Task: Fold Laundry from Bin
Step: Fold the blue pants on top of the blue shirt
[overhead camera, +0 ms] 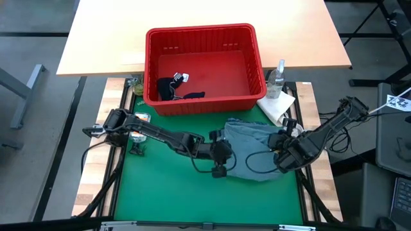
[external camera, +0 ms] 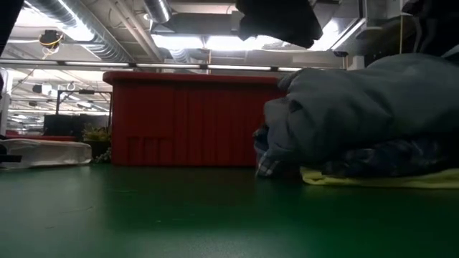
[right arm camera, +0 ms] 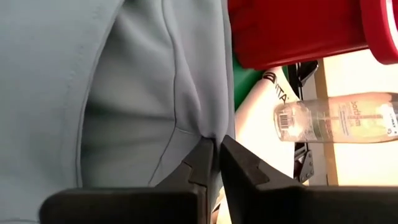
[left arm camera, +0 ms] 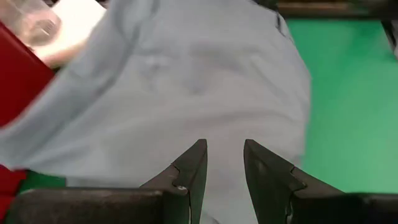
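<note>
The large grey-blue garment [overhead camera: 253, 149] lies bunched on the green mat, in front of the red bin [overhead camera: 202, 31]. In the low view it tops a pile [external camera: 358, 107] with a plaid piece [external camera: 267, 165] and a yellow one [external camera: 373, 179] underneath. My right gripper [right arm camera: 214, 146] is shut on its cloth at the pile's right side [overhead camera: 282, 155]. At the pile's left edge my left gripper [overhead camera: 221, 154] hangs open, its fingers [left arm camera: 224, 149] pointing at the cloth and clear of it. A dark navy garment [overhead camera: 173, 88] lies on the bin's floor. My right gripper pinches a puckered fold of the grey-blue garment [right arm camera: 202, 127] between its two fingertips. It comes slanting down from the table's right side. Creases run out from the pinch, and the rest of the garment lies on the pile.
A clear bottle [overhead camera: 277, 77] stands right of the bin, with a white paper towel [overhead camera: 277, 106] in front of it near my right arm. Bare green mat [overhead camera: 167, 186] stretches left of and in front of the pile.
</note>
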You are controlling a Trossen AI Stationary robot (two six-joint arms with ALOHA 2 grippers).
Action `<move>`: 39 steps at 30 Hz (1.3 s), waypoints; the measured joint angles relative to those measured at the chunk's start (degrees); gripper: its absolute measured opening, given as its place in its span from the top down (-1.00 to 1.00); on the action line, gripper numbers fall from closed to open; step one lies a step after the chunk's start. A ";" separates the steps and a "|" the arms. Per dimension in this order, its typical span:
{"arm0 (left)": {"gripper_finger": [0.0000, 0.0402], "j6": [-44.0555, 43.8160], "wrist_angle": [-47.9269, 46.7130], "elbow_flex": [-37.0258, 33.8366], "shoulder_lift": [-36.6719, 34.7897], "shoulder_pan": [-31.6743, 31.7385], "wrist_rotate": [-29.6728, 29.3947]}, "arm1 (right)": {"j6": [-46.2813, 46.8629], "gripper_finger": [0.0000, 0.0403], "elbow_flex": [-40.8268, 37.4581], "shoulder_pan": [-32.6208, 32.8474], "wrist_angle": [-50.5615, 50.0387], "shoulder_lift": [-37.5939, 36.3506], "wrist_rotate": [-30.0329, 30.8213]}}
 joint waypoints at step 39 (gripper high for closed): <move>0.50 6.15 -2.98 0.02 2.35 14.29 -1.11 | -13.55 0.46 9.47 -1.95 -0.02 -0.15 -7.52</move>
